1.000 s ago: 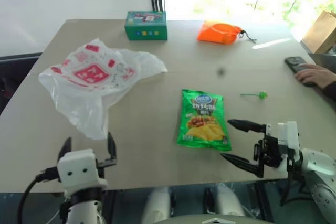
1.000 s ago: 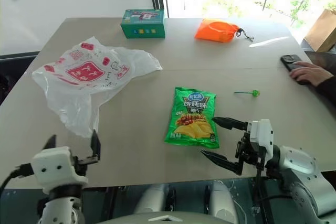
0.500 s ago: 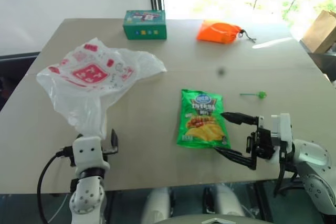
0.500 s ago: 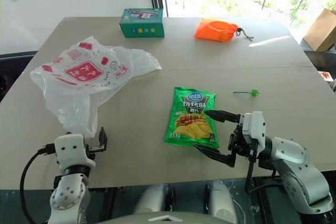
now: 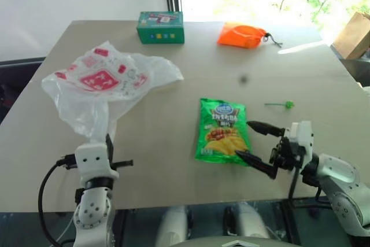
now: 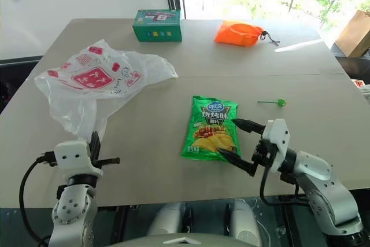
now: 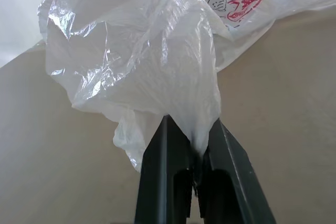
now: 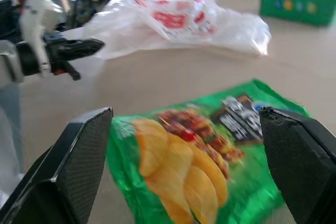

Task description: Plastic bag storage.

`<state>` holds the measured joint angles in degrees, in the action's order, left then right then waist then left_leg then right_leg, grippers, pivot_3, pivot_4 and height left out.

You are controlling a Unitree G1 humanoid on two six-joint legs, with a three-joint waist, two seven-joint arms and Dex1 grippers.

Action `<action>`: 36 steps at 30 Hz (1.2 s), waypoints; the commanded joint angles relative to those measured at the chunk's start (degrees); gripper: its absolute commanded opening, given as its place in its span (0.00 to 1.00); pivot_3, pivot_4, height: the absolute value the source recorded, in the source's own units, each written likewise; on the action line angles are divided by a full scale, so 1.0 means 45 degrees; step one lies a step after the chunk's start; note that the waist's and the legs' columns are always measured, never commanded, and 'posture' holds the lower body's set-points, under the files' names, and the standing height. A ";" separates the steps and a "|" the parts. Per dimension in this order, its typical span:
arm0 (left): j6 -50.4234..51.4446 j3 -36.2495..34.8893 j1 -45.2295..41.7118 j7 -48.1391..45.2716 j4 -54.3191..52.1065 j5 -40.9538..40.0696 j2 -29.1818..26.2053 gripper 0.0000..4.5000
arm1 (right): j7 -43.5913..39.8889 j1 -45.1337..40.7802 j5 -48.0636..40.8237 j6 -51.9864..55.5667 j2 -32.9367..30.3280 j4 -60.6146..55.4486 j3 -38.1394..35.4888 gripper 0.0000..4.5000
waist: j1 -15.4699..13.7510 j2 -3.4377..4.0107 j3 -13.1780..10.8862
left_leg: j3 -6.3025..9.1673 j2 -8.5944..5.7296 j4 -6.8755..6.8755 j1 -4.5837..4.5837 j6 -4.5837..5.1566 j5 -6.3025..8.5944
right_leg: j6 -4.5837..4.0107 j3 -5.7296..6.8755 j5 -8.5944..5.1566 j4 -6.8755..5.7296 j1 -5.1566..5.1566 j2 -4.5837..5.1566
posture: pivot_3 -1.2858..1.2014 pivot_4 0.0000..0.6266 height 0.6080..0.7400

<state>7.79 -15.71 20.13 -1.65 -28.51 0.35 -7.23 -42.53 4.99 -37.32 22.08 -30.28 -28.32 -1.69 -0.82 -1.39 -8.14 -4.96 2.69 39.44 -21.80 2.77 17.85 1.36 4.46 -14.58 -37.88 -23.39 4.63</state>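
left pincer (image 7: 198, 153) is clamped on the near tip of the plastic bag (image 5: 104, 88), both black fingers (image 7: 163, 171) pressed together with a thin fold of film caught between them, as i see it in the left wrist view. from the head camera the bag lies on the left half of the surface (image 5: 173, 62), its long axis running from that pinched near corner away and toward the middle, the printed red squares facing up on the far, wider part and a loose flap spreading out to the right. the narrow tail rises slightly off the surface where i hold it, and the rest of it rests crumpled on the surface. right pincer (image 5: 250, 142) stands wide apart, holding nothing, its two fingertips set either side of the near right corner of the green chip packet (image 5: 222, 131); i cannot tell whether they touch it. farther back sit a green box (image 5: 161, 28) and an orange pouch (image 5: 243, 35), well apart from the bag, and a small green lollipop (image 5: 280, 104) lies right of the packet.
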 commanded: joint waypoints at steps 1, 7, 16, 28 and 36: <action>0.0082 -0.0193 -0.0164 -0.0008 -0.0476 -0.0091 -0.0140 0.02 | 0.2468 -0.1228 -0.2242 0.3506 0.0294 0.0862 -0.0960 1.00 | 0.0045 0.0000 0.0000 | 0.0001 0.0001 0.0000 0.0001 0.0000 0.0000 | 0.0000 -0.0001 0.0000 0.0000 0.0000 0.0000 | 0.52 0.24 1.00; 0.0607 -0.0102 -0.0309 0.0009 -0.0943 -0.0073 -0.0177 0.02 | 0.3273 -0.3169 -0.2925 0.6951 0.0017 0.2702 -0.0648 1.00 | -0.0007 0.0024 -0.0008 | 0.0002 -0.0003 0.0006 -0.0012 -0.0002 -0.0002 | -0.0006 -0.0018 0.0004 -0.0008 -0.0005 0.0009 | 0.52 0.24 1.00; 0.0968 0.0123 -0.0140 -0.0149 -0.1185 -0.0050 -0.0209 0.02 | 0.3374 -0.4675 -0.4880 1.0146 0.1420 0.3497 -0.0622 1.00 | 0.0051 0.0023 -0.0003 | 0.0026 0.0004 0.0000 -0.0017 0.0000 -0.0001 | -0.0005 -0.0022 0.0004 -0.0006 -0.0004 -0.0004 | 0.52 0.24 1.00; 0.0984 0.0370 -0.0989 -0.0363 -0.0326 -0.0112 -0.0323 0.00 | 0.5290 -0.5469 -0.4679 1.0149 0.3034 0.4590 -0.1686 0.00 | 0.0030 0.0025 -0.0004 | 0.0028 -0.0008 0.0000 -0.0025 0.0000 -0.0001 | -0.0002 -0.0008 0.0005 -0.0006 -0.0005 0.0007 | 0.52 0.24 1.00; 0.0694 0.0642 -0.1089 -0.0615 0.0245 -0.0108 -0.0443 0.00 | 0.6849 -0.4915 -0.5498 1.0341 0.4371 0.3980 -0.2856 0.20 | 0.0029 0.0032 -0.0007 | 0.0027 -0.0007 -0.0009 -0.0044 -0.0050 -0.0030 | 0.0003 0.0033 0.0006 0.0006 -0.0016 0.0008 | 0.52 0.24 1.00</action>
<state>12.06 -12.51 15.10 -4.21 -26.91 -0.07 -8.79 -14.01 -17.57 -58.89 68.27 -11.61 -8.52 -11.48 -0.69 -1.25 -8.18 -4.84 2.66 39.40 -22.00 2.55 17.72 1.38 4.61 -14.56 -37.83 -23.46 4.67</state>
